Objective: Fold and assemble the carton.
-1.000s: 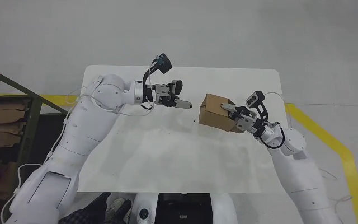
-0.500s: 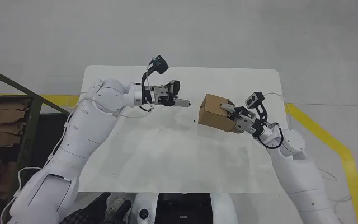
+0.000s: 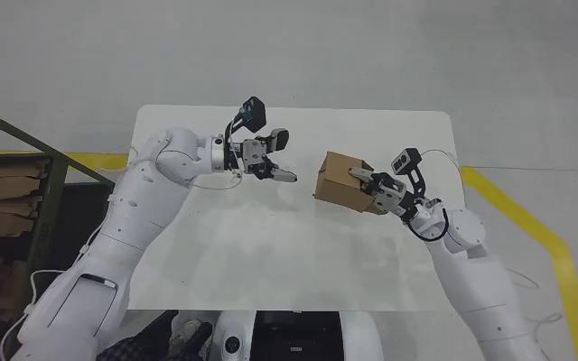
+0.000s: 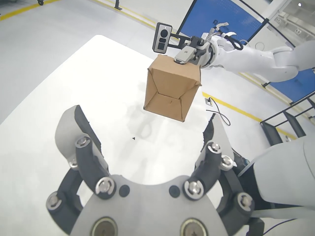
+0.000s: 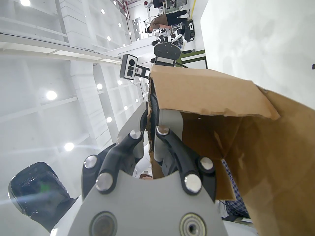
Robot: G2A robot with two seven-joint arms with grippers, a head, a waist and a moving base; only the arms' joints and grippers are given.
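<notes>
A brown carton [image 3: 340, 179] hangs above the white table [image 3: 271, 262], right of centre, folded into a box shape with one end closed by flaps. My right gripper [image 3: 368, 184] is shut on its upper wall, and the right wrist view has that cardboard wall [image 5: 209, 92] pinched between the fingers [image 5: 153, 114]. My left gripper [image 3: 287, 176] is open and holds nothing, a short way left of the carton. From the left wrist, the carton [image 4: 172, 87] is ahead of the spread left gripper [image 4: 145, 126], with the right gripper [image 4: 184, 56] on its top.
A dark rack with flat cardboard [image 3: 20, 189] stands off the table's left side. Yellow floor lines [image 3: 528, 226] run past the right side. A small dark mark [image 4: 133, 138] lies on the table below the carton.
The left gripper moved a little to the left and nearer. The carton in the right gripper shifted slightly left.
</notes>
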